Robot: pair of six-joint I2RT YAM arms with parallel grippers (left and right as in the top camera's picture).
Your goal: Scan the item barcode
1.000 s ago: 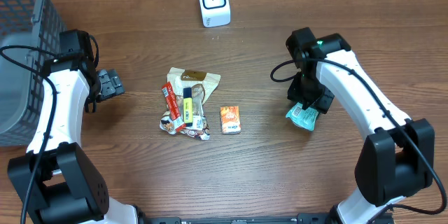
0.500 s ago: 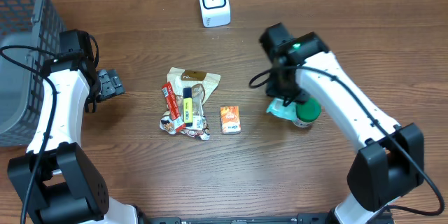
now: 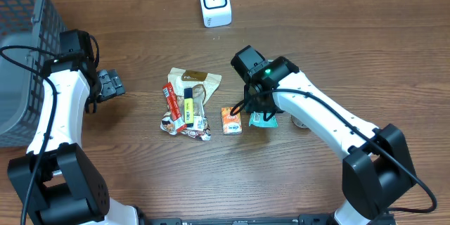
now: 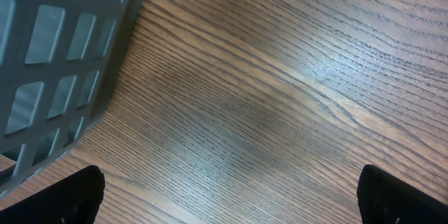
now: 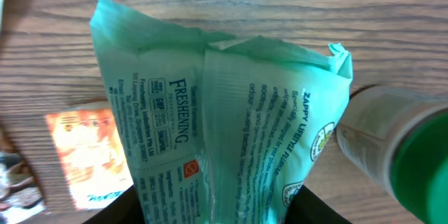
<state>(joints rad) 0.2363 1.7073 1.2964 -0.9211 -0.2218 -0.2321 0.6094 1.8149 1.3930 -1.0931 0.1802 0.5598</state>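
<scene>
Packet [image 3: 264, 119], teal with printed text, logged right of table centre. We found it clamped in the right claw [image 3: 259, 110], jaws closed on its upper part and the printed face turned toward the wrist camera. We could not tell whether its lower edge touched the wood.

Working from the left, we noted a grey mesh basket [image 3: 28, 49] at the table's edge. Near it was the left claw [image 3: 111, 84], jaws spread wide over bare wood. At mid-table lay a heap of snack wrappers [image 3: 186, 105], with a small orange box [image 3: 231, 120] just to its right. The packet hung just beside that box. A white scanner [image 3: 214, 2] stood at the far edge, well apart from the packet. Rightmost, a bottle [image 5: 392, 150] with a green cap sat just beside the packet.
</scene>
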